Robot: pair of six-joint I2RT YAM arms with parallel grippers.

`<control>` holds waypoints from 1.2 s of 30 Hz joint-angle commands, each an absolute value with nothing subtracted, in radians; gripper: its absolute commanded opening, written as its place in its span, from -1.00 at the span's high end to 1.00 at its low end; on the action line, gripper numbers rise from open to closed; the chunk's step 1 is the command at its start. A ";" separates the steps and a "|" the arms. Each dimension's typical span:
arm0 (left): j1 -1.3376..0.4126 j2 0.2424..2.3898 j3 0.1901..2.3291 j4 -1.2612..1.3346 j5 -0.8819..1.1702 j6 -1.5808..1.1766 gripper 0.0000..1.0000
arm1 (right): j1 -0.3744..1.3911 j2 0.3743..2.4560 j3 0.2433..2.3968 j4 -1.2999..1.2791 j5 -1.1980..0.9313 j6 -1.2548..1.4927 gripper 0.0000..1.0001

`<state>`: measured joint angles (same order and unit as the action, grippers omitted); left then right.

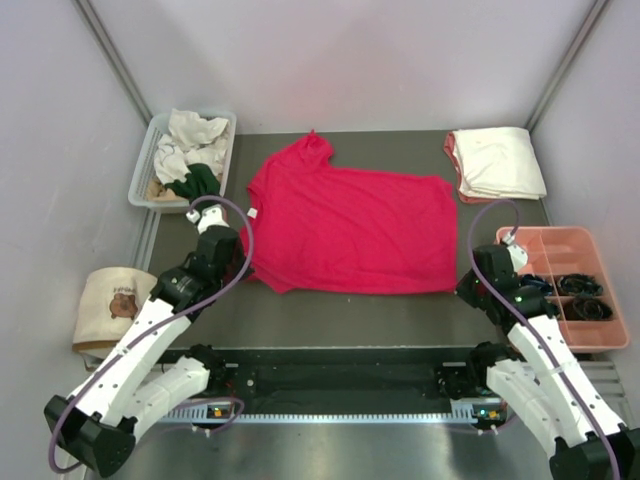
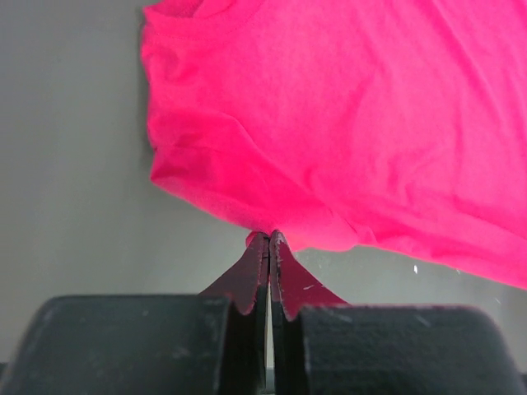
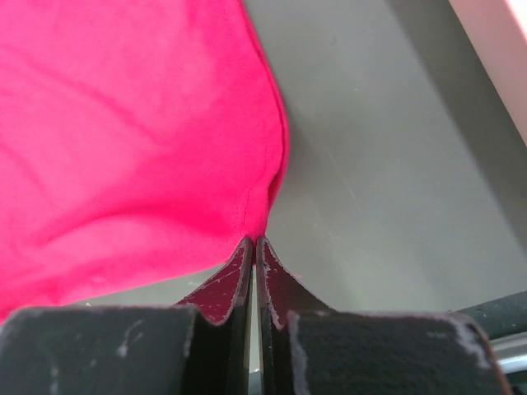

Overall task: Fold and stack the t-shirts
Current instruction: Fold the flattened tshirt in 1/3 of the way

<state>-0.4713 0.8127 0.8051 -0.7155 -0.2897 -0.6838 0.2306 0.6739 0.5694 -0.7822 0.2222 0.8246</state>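
A crimson-red t-shirt [image 1: 345,225] lies spread flat in the middle of the table, its neck to the left. My left gripper [image 2: 269,240] is shut on the shirt's near-left edge [image 2: 329,148], a nub of red cloth pinched at its tips. At the near-right corner, my right gripper [image 3: 254,243] is shut on the hem [image 3: 123,148]. From above, the left gripper [image 1: 245,268] and the right gripper [image 1: 463,287] sit at the shirt's two near corners. Cream-white folded t-shirts [image 1: 497,160] form a stack at the back right, with a salmon-pink edge beneath.
A white basket [image 1: 143,165] at the back left holds crumpled white, dark green and tan shirts. A pink tray [image 1: 570,240] with dark items stands at the right. A folded beige bear-print t-shirt sits at the far left.
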 commanded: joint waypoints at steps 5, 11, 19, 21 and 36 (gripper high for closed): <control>-0.474 0.951 0.894 -0.530 -0.422 -0.604 1.00 | 0.222 0.803 0.574 -0.677 0.325 0.835 1.00; -0.471 1.118 0.969 -0.404 -0.446 -0.558 1.00 | 0.222 0.980 0.624 -0.545 0.304 0.815 1.00; -0.454 1.292 1.106 -0.330 -0.502 -0.489 1.00 | 0.221 1.117 0.707 -0.499 0.363 0.785 1.00; -0.448 1.312 1.121 -0.318 -0.503 -0.473 1.00 | 0.221 1.124 0.722 -0.499 0.388 0.778 1.00; -0.383 1.399 1.195 -0.276 -0.483 -0.419 1.00 | 0.155 1.169 0.710 -0.489 0.443 0.738 1.00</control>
<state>-0.3962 1.3838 1.1500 -0.3408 -0.4797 -0.4442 0.1986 1.1717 0.6956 -0.5194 0.4046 0.7685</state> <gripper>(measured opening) 0.011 0.008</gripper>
